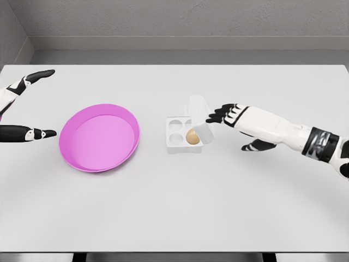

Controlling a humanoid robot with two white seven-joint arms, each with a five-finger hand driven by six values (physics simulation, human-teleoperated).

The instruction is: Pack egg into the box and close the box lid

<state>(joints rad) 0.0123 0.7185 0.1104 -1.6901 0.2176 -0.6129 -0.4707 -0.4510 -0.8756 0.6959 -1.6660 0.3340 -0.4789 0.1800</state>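
A small clear egg box (178, 132) lies at the middle of the white table, with a brown egg (192, 136) sitting in its front right cup. Its transparent lid (199, 115) stands raised and tilted on the right side. My right hand (222, 114) reaches in from the right, its black fingertips (214, 116) touching the lid's outer face, fingers extended and holding nothing. My left hand (32, 103) is at the far left edge, fingers spread wide and empty.
A shallow pink bowl (100, 137) sits left of the box, between it and my left hand. The table (174, 218) ends at a dark front edge, with a grey wall behind.
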